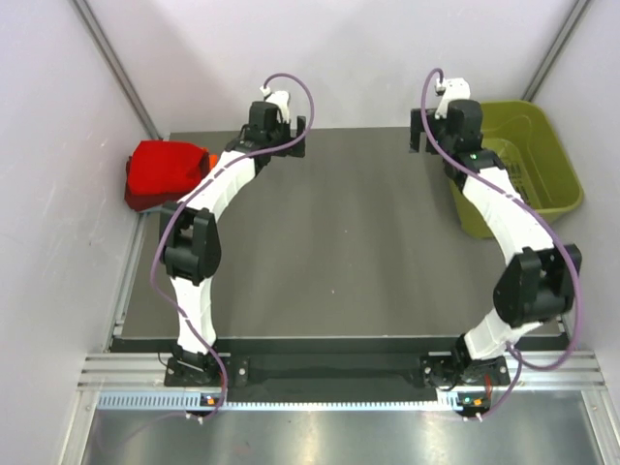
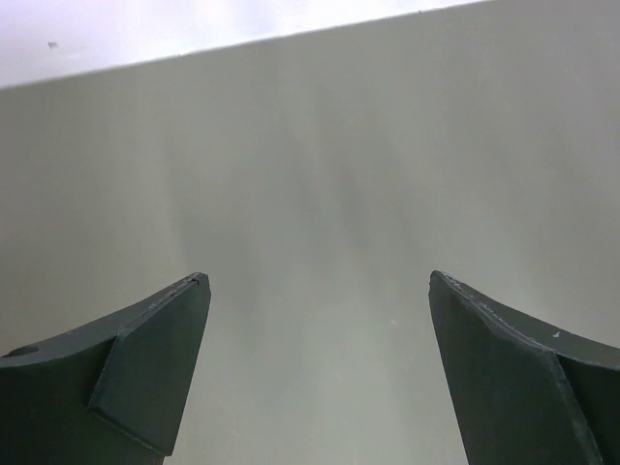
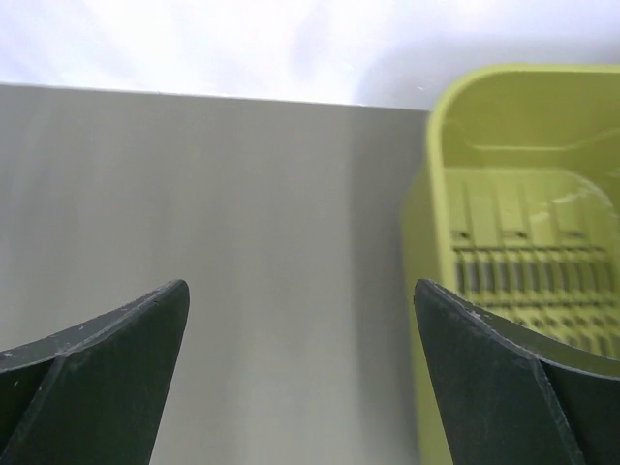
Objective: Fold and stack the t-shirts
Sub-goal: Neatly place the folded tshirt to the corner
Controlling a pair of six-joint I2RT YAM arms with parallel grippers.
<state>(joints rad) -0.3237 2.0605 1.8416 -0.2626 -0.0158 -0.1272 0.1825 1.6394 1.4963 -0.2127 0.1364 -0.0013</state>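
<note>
Pointing far forward, left end effector and right end effector agape.

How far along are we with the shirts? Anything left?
Done: a bright red folded cloth t-shirt lies at the left edge of the dark table. In hand: nothing; the left tool and right tool are open and empty. Left: probably little, since the olive-green plastic basket shows no shirts in its visible part.

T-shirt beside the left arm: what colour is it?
The t-shirt is bright red, clearest in the top external view.
</note>
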